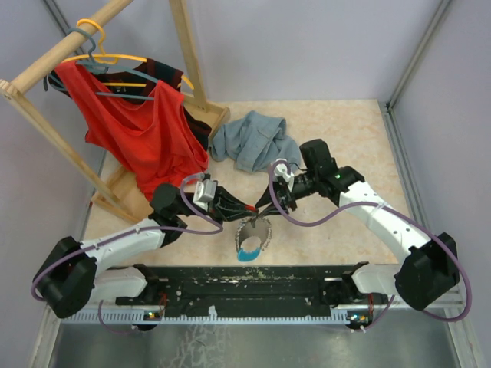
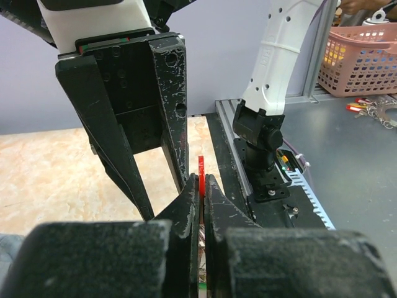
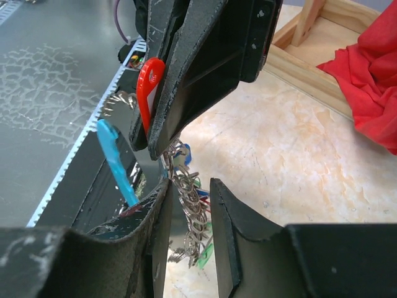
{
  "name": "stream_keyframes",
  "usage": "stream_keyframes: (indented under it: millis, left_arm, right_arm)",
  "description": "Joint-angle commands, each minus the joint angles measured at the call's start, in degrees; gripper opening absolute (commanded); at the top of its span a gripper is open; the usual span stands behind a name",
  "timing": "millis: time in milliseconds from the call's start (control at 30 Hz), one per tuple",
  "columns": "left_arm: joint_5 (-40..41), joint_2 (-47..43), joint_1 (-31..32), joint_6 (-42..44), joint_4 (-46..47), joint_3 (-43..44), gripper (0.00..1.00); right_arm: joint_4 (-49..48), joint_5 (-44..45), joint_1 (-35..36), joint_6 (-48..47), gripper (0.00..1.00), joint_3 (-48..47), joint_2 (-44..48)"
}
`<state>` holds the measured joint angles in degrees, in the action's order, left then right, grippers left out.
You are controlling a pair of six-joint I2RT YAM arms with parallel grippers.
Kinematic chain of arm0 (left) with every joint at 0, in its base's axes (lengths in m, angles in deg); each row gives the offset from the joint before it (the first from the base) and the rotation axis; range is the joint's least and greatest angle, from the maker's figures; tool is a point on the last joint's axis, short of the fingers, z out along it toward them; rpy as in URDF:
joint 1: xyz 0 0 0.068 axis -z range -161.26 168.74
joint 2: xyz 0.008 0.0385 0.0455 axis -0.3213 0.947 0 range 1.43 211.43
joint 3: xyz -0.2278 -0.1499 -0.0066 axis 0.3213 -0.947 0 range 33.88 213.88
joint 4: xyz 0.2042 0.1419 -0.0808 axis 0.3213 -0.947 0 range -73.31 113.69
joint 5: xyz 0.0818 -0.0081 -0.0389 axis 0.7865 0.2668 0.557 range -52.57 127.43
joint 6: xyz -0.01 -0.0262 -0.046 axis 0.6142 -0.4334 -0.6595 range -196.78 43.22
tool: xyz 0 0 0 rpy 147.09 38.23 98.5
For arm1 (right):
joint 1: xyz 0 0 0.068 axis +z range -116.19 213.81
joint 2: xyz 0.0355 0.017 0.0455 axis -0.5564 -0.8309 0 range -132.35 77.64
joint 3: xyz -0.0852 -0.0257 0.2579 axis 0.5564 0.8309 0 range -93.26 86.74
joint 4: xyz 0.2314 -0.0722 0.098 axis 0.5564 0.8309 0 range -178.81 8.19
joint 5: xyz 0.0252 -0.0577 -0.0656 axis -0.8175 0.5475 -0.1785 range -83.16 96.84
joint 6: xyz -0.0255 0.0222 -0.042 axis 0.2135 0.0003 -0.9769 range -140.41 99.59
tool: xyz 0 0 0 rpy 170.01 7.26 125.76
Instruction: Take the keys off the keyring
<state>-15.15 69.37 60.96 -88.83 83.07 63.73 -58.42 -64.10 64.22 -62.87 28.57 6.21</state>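
Right wrist view: the right tool (image 3: 190, 182) stands part open astride the chain (image 3: 191, 214), the keys (image 3: 205, 256) behind the links half hidden. Just beyond, the left tool (image 2: 202, 181) is pinched tight on the red key (image 2: 201, 166); the keyring (image 1: 247, 255) is by the middle of the near edge, resting or lifted I cannot tell. On the beige tabletop (image 1: 337, 123) a grey-blue cloth (image 1: 249, 138) lies toward the far edge and a wooden rack (image 1: 189, 54) fills the far left corner, grey walls (image 1: 307, 46) around.

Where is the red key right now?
The red key is pinched in the left gripper's jaws, near the middle of the table's front. In the top view the keyring is just below it and the right gripper close on its right.
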Motion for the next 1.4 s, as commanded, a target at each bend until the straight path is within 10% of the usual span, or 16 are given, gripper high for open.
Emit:
stream_keyframes:
  millis: [0,1367]
  left_arm:
    - [-2.6,0.1,-0.4,-0.8,5.6,1.5,0.0]
    - [-2.7,2.1,-0.6,-4.0,9.8,1.9,0.0]
  right_arm:
    - [-1.1,-3.0,1.3,-2.0,0.3,-0.7,-0.6]
    - [-3.7,-3.8,3.8,1.9,0.15,-1.1,-1.0]
